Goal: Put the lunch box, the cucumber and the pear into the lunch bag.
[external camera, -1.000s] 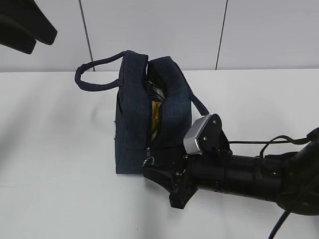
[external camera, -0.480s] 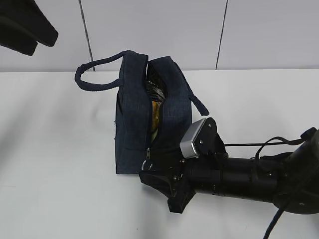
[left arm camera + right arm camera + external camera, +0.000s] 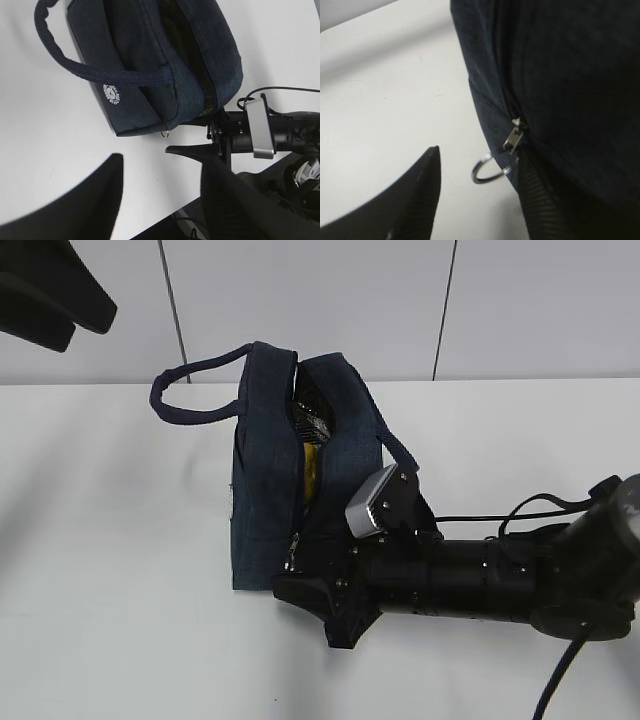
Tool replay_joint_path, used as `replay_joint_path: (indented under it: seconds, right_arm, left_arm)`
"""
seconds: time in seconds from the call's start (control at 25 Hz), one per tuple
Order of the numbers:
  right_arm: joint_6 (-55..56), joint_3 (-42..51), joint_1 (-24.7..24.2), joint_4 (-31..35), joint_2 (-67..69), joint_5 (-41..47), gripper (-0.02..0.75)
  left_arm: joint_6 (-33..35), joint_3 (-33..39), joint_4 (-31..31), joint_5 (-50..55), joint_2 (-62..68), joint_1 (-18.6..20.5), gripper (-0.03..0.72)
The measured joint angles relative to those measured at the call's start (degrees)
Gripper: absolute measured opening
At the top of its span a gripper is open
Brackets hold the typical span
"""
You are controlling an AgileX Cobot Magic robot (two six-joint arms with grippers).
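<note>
Currently the bag (image 3: 270, 480) stands upright on the white table (image 3: 110, 540), its zipper parted along the near end and top. Yellow, apparently the pear (image 3: 311, 475), shows through the gap, with a dark item above it that cannot be identified. The right gripper (image 3: 477, 192) sits low at the bag's near end, jaws about half open and holding nothing; the ring pull (image 3: 487, 168) hangs between the fingers, close to the right finger (image 3: 545, 205), but contact cannot be confirmed. The left gripper (image 3: 160, 200) hovers above the table near the bag, jaws about half open and empty. One handle (image 3: 190, 390) loops out to the left.
</note>
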Motion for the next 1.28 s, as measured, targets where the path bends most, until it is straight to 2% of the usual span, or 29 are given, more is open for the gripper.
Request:
replay_joint_path:
  seconds: [0.44,0.88,1.12,1.28]
  right_arm:
    - [3.11,-0.67,0.0,-1.33,0.0,2.51,0.353]
    - [3.15,-0.67,0.0,0.68,0.0,4.46,0.185]
    - [3.15,-0.67,0.0,0.89,0.0,4.58,0.006]
    - [3.24,-0.67,0.0,0.89,0.0,4.58,-0.016]
  left_arm:
    - [0.0,0.0,-0.05,0.0,0.0,0.0,0.361]
    - [0.0,0.0,-0.05,0.0,0.0,0.0,0.361]
    - [0.0,0.0,-0.05,0.0,0.0,0.0,0.361]
    - [0.0,0.0,-0.05,0.0,0.0,0.0,0.361]
